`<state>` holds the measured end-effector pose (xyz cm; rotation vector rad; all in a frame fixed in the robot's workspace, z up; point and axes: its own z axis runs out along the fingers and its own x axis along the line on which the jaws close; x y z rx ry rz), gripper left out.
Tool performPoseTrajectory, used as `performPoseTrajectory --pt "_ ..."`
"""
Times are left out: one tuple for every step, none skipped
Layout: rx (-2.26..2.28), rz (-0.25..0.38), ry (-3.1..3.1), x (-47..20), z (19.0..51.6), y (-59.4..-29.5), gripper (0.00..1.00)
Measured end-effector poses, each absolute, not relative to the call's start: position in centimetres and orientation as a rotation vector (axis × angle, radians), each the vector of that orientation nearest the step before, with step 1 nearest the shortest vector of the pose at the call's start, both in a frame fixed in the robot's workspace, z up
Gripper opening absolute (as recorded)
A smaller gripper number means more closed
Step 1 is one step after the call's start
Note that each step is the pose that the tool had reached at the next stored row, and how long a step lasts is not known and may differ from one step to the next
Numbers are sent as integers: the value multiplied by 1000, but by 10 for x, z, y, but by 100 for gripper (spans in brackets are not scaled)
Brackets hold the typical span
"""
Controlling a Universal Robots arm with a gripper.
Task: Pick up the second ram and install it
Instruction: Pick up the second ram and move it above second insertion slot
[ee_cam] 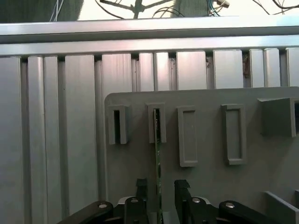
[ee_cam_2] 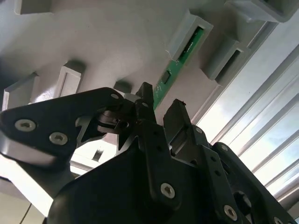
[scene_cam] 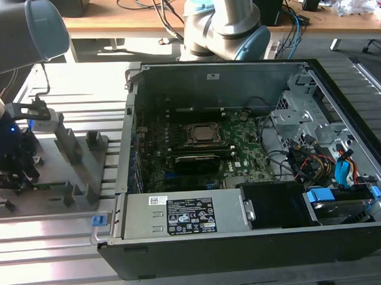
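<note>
At the exterior view's left, beside the open computer case [scene_cam: 200, 73], the gripper [ee_cam: 160, 185] hangs over the gray holder [ee_cam: 131, 163]. Its jaws are open, one on each side of the second ram [ee_cam: 157, 154]. The ram stands on edge in a holder slot, not yet clamped.

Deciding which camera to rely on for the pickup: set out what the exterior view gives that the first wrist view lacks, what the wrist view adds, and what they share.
Exterior view: the open computer case with its motherboard and CPU socket, toward the exterior view's right.
First wrist view: the second ram standing on edge in a holder slot, with the open gripper straddling it and a gap on each side.
Shared: the grey holder and the slatted aluminium table.
</note>
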<state>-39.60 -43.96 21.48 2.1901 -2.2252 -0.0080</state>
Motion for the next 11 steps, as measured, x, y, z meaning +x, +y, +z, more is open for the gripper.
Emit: performPoseTrajectory --pt "2194 -8 -2221 -396 213 -440 37" --pt "2195 -8 -2220 -396 212 -440 37" --pt "2195 -8 -2220 -396 208 -440 37" --pt "2194 -8 -2221 -397 204 -440 37" --pt "2193 -8 -2223 -397 202 -440 37" --pt "2193 -22 -2234 -400 200 -440 37" --pt "2191 -34 -2246 -400 199 -440 37" --pt "2191 -36 -2248 -400 198 -439 37" --pt "2191 -36 -2249 -401 198 -440 37" --pt "2191 -36 -2249 -401 198 -440 37" --pt "2189 -36 -2251 -401 198 -440 37"
